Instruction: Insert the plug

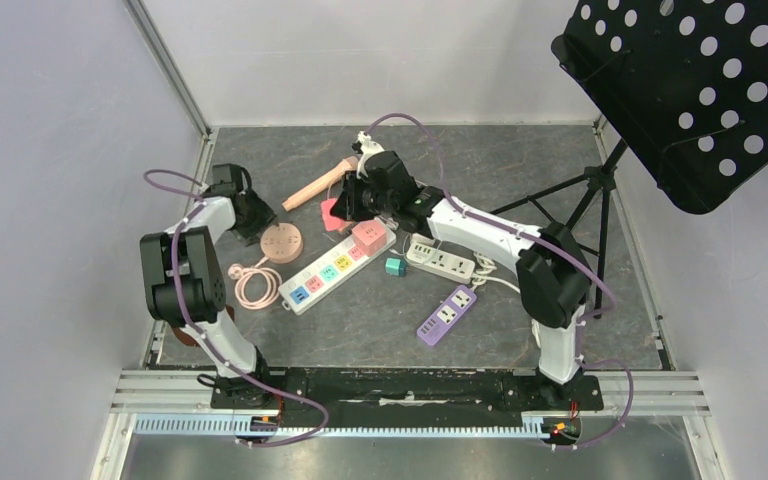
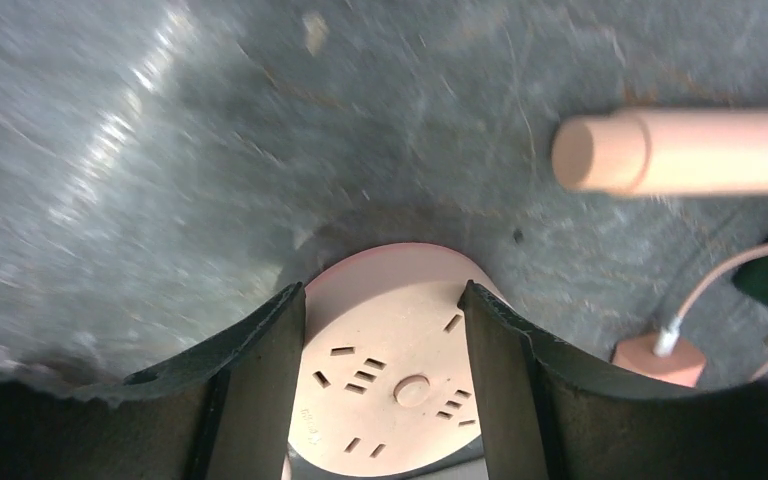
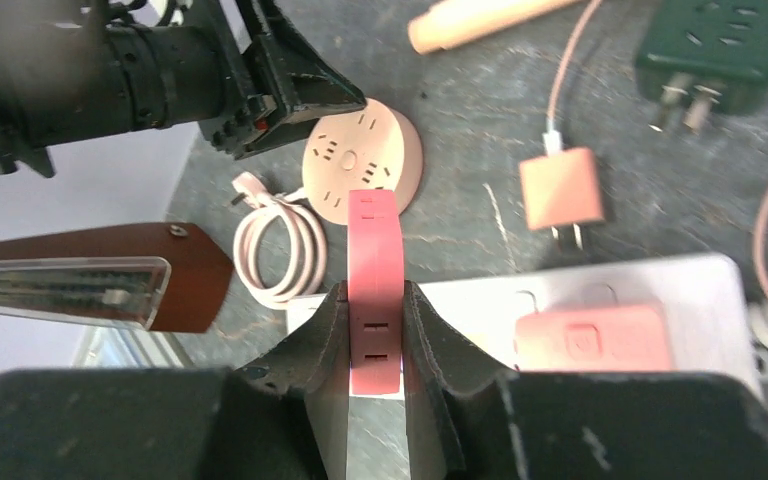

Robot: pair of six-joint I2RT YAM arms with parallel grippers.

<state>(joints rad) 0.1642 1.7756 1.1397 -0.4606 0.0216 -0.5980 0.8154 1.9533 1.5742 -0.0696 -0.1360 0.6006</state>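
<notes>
1. The red plug (image 3: 374, 240) is off the counter (image 1: 520, 160), clamped upright between the narrow-set fingers of the right end effector (image 3: 375, 300). Its slotted face is turned toward the wrist camera; its prongs are not visible from here.
2. The plug hangs by the far end of the white multi-colour power strip (image 3: 460, 310), beside a pink cube block (image 3: 590, 340) already seated in that strip. The round pink socket (image 2: 390, 375) lies just beyond the plug's upper edge.
3. The left end effector (image 2: 382, 295) is spread wide, one finger on each side of the round socket. Whether the fingers touch its rim cannot be determined.
4. Step in hand, as judged: carry and alignment. The plug is grasped but not yet seated in any outlet.
5. The left arm's position suggests that the round socket is the target and is to be braced. The strip below the plug remains a possible target.
6. The next move calls for:
   - turning the prongs toward the chosen slot pattern;
   - matching the slot orientation before descent;
   - pressing straight in, without tilt;
   - holding the receiving socket steady, since it looks light and likely to slide.
7. Nearby loose items: a small pink charger (image 3: 560, 190) and a pink cylinder (image 2: 680, 150). Both lie apart from the approach path.
</notes>
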